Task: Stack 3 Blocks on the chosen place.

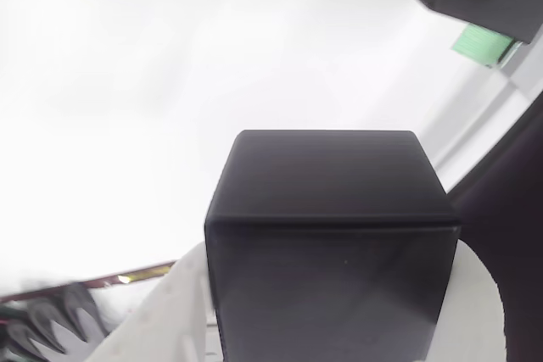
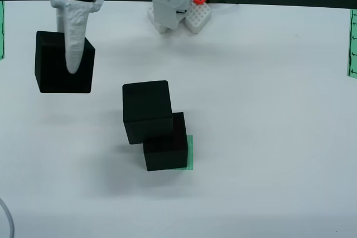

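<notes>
Overhead, jaws clamp block [image 2: 56, 62], two-block stack [image 2: 153, 124]

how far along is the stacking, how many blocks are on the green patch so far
Two blocks look stacked on the green striped patch: a lower block with an upper block on it, offset toward the upper left in the overhead view. The third block is in hand, held by the gripper at upper left, apparently above the table. Left: carry it over and set it on top.
</notes>
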### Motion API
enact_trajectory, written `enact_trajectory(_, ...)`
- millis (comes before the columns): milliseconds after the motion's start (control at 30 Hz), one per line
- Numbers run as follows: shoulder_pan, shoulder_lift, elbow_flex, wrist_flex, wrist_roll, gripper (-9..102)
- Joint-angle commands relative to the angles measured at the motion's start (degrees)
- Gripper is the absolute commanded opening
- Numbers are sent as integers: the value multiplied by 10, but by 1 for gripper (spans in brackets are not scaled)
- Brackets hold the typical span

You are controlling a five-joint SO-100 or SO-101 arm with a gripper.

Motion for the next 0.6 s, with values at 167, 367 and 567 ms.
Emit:
enact_trajectory(167,-81,183,32,-98,-97,15)
enact_trajectory(367,-91,245,107,-205,-201,15)
enact_trajectory(567,-98,276,227,-335,-250,15)
